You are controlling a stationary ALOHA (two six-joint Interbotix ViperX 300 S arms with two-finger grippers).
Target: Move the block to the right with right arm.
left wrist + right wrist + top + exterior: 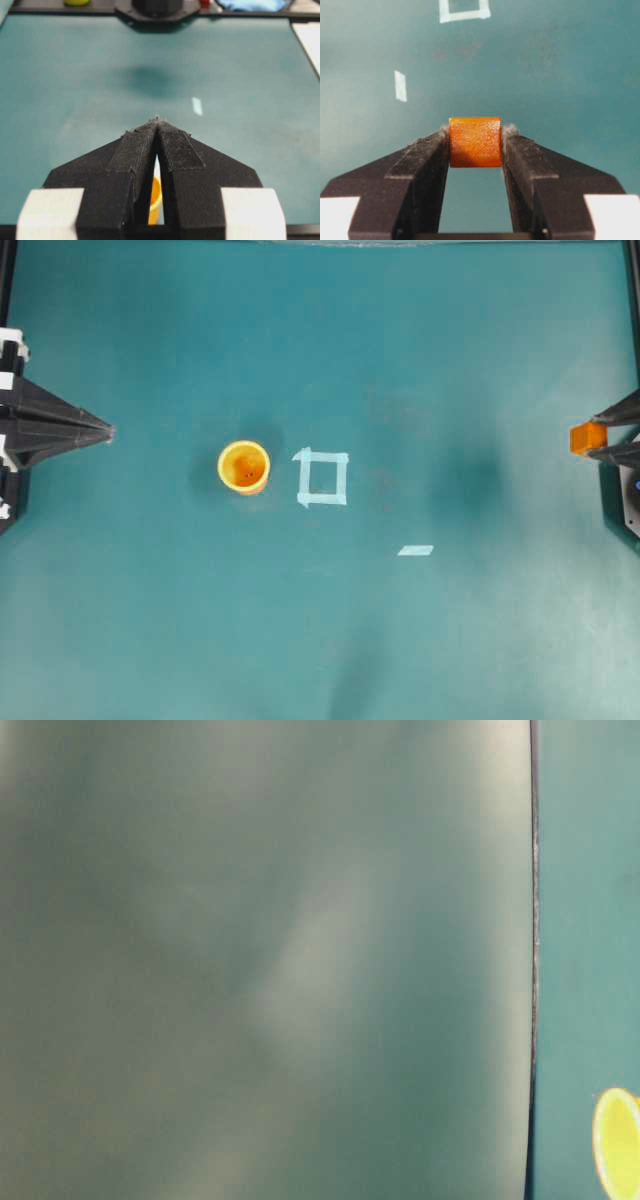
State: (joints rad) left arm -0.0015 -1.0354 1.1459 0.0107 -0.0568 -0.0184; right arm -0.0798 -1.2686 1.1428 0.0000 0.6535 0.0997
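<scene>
Two black grippers sit at opposite edges of the teal table [420, 350] in the overhead view. The right gripper [475, 134] has its fingers clamped on both sides of the block [475, 142], a small orange cube pinched at the fingertips and lifted clear of the table; from above the block [587, 438] shows at the far right edge, well apart from everything else. The left gripper [158, 121] rests at the left edge with its fingertips pressed together and nothing between them. Near the middle of the table stands an upright orange cup [244, 467], and just to its right lies a square outline of pale tape [322, 478]. A short strip of the same tape [415, 550] lies to the right of the square and nearer the bottom of the overhead view. The table-level view is mostly a blur, with only a sliver of the cup [617, 1140] at its lower right corner.
</scene>
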